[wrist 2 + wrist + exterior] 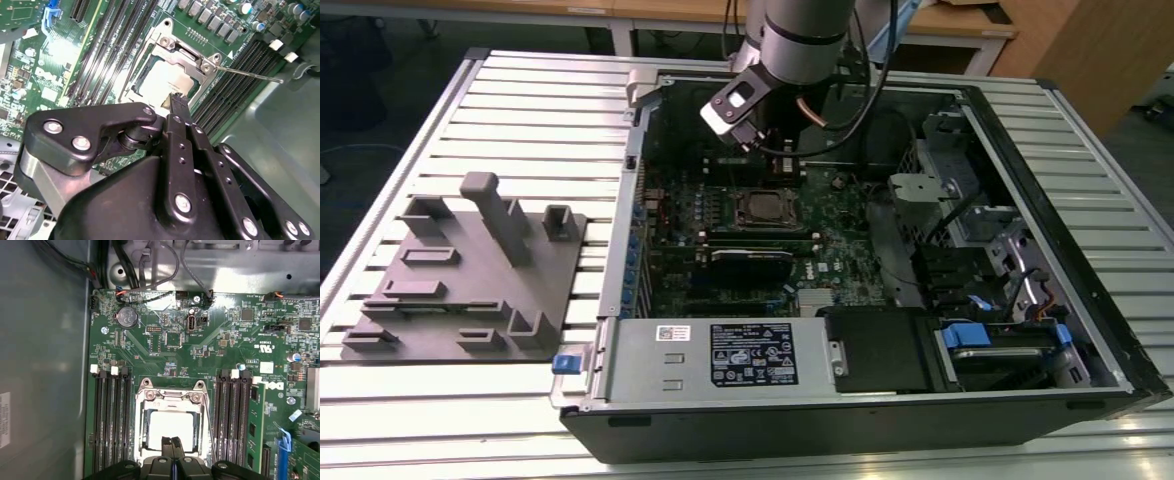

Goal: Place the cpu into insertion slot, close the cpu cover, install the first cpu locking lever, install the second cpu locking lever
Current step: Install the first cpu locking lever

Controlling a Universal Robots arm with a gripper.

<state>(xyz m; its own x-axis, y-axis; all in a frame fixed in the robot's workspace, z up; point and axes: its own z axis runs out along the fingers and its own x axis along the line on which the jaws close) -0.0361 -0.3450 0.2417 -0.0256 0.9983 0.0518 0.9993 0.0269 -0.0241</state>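
Observation:
The cpu (170,426) lies in the insertion slot (141,426), its pale metal top glaring in both wrist views (165,77). The silvery cpu cover (170,396) lies down around it as a frame (187,52). A thin wire locking lever (250,74) sticks out sideways from the socket's corner, away from its rim. My gripper (172,442) hovers just over the edge of the cpu with its black fingers (178,102) pressed together and nothing between them. In the exterior view the gripper (777,152) hangs inside the open computer case, above and behind the socket (765,210).
Long black memory slots (111,425) flank the socket on both sides. The case walls (1067,230) ring the motherboard, with a power supply (720,355) in front and drive bays (987,260) on the exterior view's right. A grey fixture plate (467,270) lies on the slatted table.

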